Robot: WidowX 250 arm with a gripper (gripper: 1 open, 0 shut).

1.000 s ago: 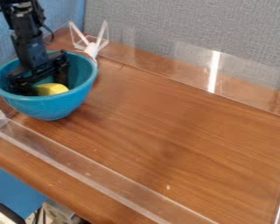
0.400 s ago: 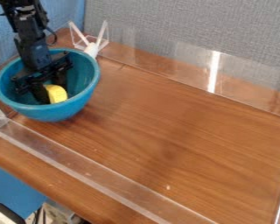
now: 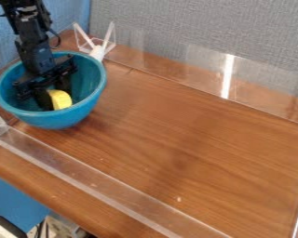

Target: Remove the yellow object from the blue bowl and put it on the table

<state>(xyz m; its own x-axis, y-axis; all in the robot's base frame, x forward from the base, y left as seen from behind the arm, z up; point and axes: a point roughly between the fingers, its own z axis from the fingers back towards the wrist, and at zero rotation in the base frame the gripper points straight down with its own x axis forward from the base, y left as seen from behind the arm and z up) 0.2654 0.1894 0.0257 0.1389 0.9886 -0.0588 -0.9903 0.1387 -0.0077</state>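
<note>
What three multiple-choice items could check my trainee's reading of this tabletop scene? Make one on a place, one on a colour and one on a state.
1. Where is the yellow object?
A. inside the blue bowl
B. on the table
C. on the clear wall

2. What colour is the bowl?
A. red
B. white
C. teal-blue

3. What is the gripper doing?
A. hanging high over the bare wood
B. reaching down into the bowl with its fingers around the yellow object
C. resting on the wood beside the bowl

Answers: 1 A, the yellow shows within the rim. 2 C, its glossy wall is teal-blue. 3 B, the dark fingers sit inside the bowl at the yellow object.
</note>
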